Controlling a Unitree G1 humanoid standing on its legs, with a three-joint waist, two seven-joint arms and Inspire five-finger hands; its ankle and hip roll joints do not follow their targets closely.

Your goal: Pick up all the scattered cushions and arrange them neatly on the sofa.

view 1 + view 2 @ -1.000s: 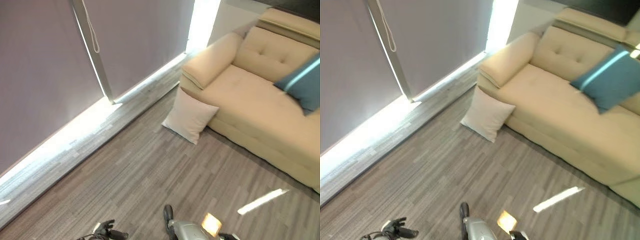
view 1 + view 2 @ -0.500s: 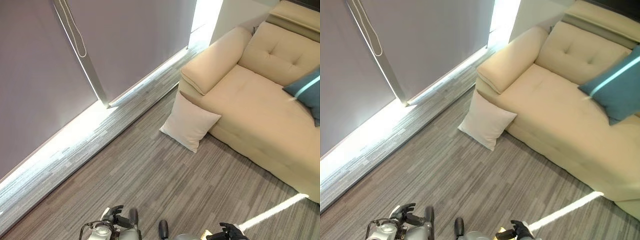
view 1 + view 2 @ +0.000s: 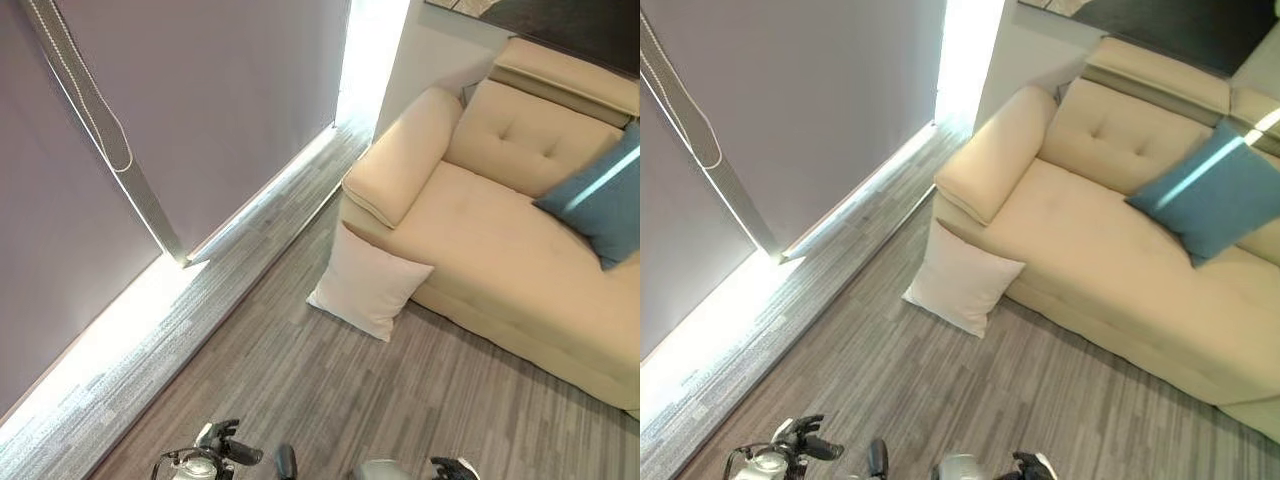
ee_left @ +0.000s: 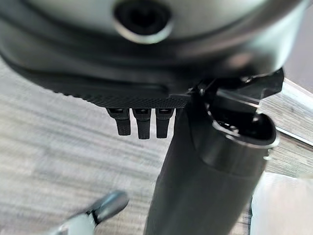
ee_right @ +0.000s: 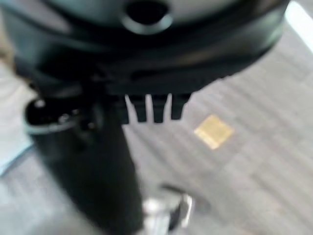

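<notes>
White cushion sits on the floor, leaning against the front of the sofa just below its armrest. A blue cushion is already up against the sofa's backrest. Left hand and right hand both look relaxed and empty, fingers probably straight, low over the floor well short of the white cushion.

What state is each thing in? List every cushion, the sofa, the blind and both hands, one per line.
Square white fabric cushion: on the grey wood floor, leaning against the sofa's front below the armrest.
Teal cushion with a pale stripe: on the seat, propped against the backrest.
Beige upholstered sofa: seat otherwise bare.
Grey roller blind: drawn down.
Left hand: open, holding nothing.
Right hand: open, holding nothing.
</notes>
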